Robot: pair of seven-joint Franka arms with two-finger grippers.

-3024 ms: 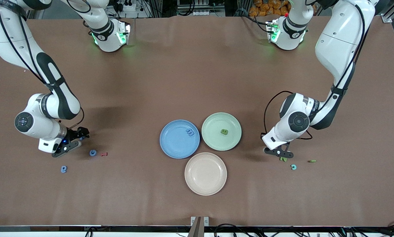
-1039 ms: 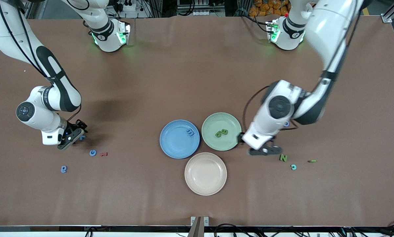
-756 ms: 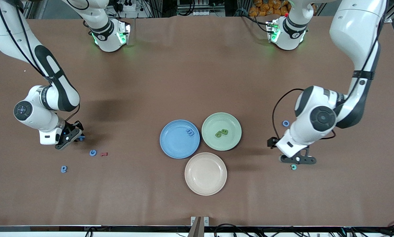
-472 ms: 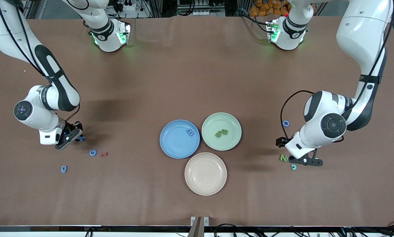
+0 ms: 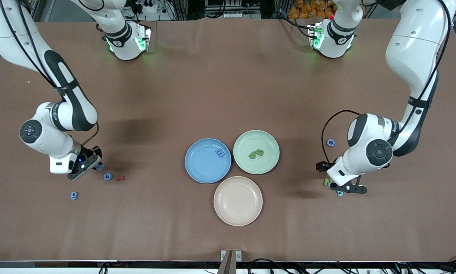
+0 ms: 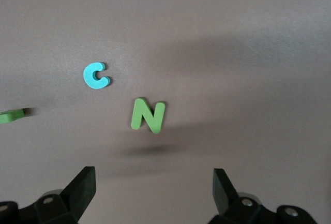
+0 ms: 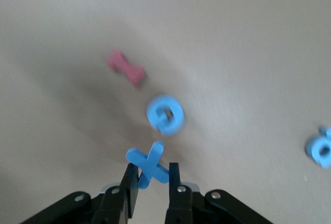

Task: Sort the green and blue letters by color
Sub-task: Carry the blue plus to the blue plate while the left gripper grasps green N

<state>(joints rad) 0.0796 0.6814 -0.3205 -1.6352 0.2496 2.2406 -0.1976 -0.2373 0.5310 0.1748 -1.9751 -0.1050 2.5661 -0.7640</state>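
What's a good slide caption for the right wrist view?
Right gripper shut on blue X, above blue G and red letter.

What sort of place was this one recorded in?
Most likely a robotics lab. Two white arms are bolted to a brown-covered table, with cables and metal framing along its edges. Three plates, blue, green and beige, sit among toy letters.
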